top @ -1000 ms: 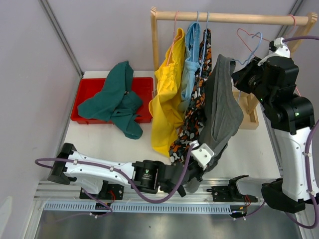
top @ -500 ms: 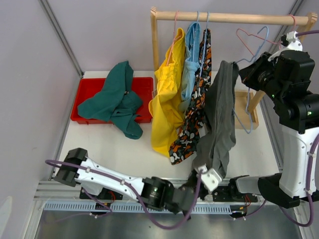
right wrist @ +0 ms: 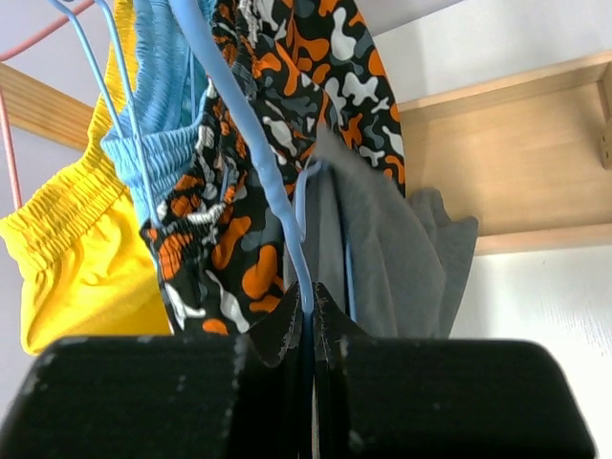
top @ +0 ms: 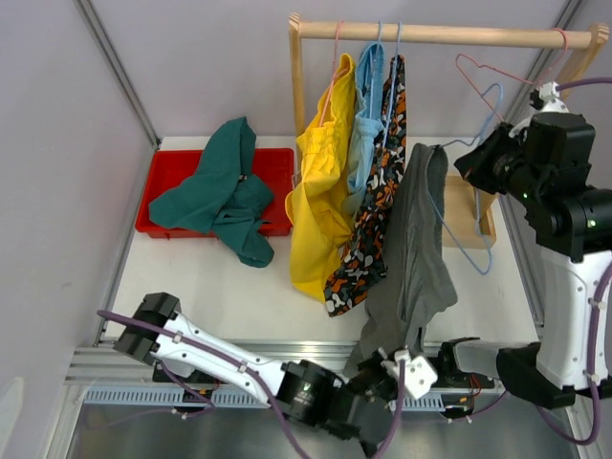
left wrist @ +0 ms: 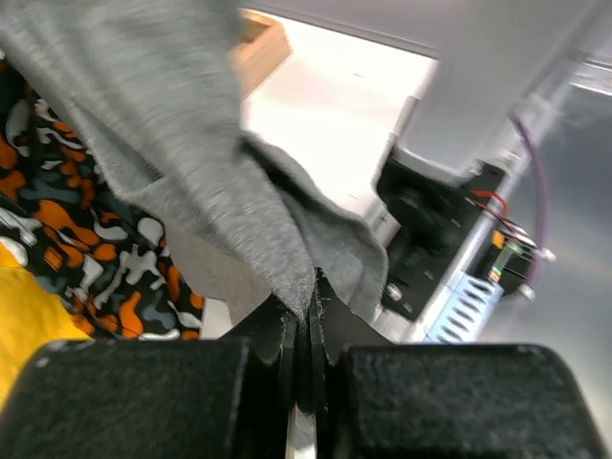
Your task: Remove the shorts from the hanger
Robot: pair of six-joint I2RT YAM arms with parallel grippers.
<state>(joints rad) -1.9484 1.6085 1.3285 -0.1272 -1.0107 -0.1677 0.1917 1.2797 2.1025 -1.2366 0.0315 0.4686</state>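
The grey shorts (top: pixel 418 244) hang over a blue wire hanger (top: pixel 449 239), off the rail. My right gripper (top: pixel 470 163) is shut on the blue hanger's wire (right wrist: pixel 287 229) and holds it up to the right of the rack. My left gripper (top: pixel 387 363) is shut on the grey shorts' lower hem (left wrist: pixel 287 239) at the near table edge, so the fabric is stretched down. Yellow shorts (top: pixel 320 206), light blue shorts (top: pixel 365 124) and camouflage shorts (top: pixel 378 206) hang on the wooden rail (top: pixel 449 35). The dark teal shorts (top: pixel 225 196) lie in a red tray (top: pixel 167 172).
An empty pink hanger (top: pixel 478 65) sits by the right gripper near the rail's right end. The rack's wooden base (top: pixel 464 215) stands on the table behind the grey shorts. Grey walls close in at the left and the back.
My left gripper has pulled the grey shorts' hem down and toward the near edge. The shorts have stretched out and slid lower on the blue hanger, which my right gripper has lowered slightly.
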